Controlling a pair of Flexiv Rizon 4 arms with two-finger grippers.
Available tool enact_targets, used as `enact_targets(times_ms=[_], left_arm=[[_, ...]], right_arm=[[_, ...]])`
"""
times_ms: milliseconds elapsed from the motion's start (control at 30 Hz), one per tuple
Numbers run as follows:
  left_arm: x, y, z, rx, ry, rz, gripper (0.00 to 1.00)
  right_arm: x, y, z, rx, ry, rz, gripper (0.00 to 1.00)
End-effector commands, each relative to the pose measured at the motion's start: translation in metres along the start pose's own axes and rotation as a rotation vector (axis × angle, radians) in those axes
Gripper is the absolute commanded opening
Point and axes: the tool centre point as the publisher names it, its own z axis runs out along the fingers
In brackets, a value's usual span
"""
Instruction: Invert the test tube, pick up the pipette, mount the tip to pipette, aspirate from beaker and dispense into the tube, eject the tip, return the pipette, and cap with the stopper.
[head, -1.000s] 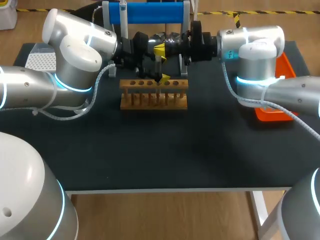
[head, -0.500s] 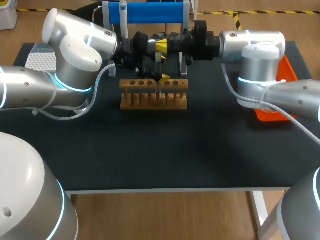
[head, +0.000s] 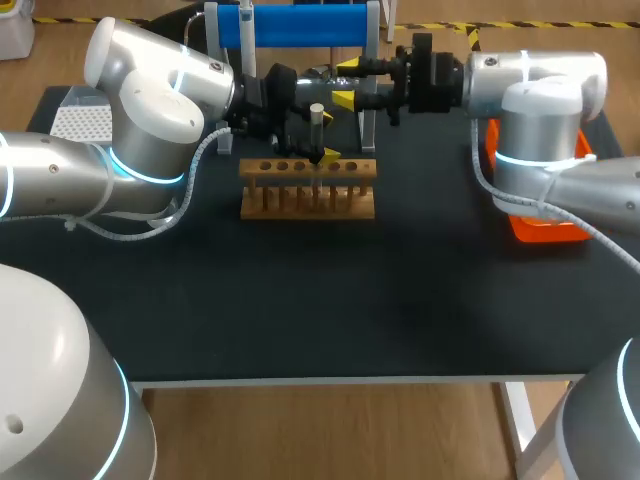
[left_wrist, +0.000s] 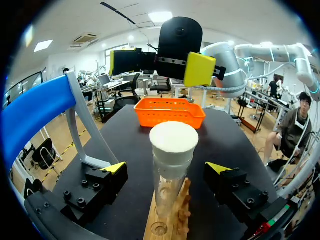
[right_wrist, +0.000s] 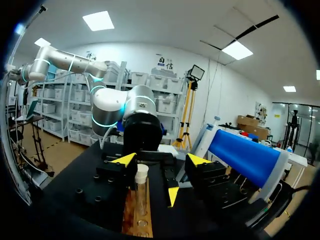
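A clear test tube with a white stopper on top stands upright in the wooden rack. My left gripper is open, and its yellow-tipped fingers stand on either side of the tube without touching it. My right gripper is open too. It hangs a little to the right of the tube and higher up, with nothing in it. In the right wrist view the tube stands ahead of my right gripper. The pipette hangs on the blue stand behind the rack.
A white tip box lies at the far left of the table. An orange tray sits at the right, under my right arm. The rack has several unfilled holes.
My right gripper was shut at the top of the tube; it has opened, left the stopper on the tube, and drawn back to the right. My left arm has kept still.
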Motion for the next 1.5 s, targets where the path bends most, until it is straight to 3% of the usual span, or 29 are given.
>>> enact_targets(times_ms=[33,167,833,1500], left_arm=[[-0.001,0.001,0.001,0.002,0.003,0.001,1.0],[-0.001,0.001,0.001,0.002,0.003,0.001,1.0],[0.003,0.006,-0.008,-0.044,-0.024,0.004,1.0],[0.004,0.024,-0.059,-0.085,-0.184,-0.037,1.0]], right_arm=[[0.007,-0.002,-0.017,0.037,-0.031,0.006,1.0],[0.007,-0.013,-0.025,0.092,-0.037,0.014,1.0],[0.007,-0.013,-0.025,0.092,-0.037,0.014,1.0],[0.007,-0.013,-0.025,0.092,-0.037,0.014,1.0]])
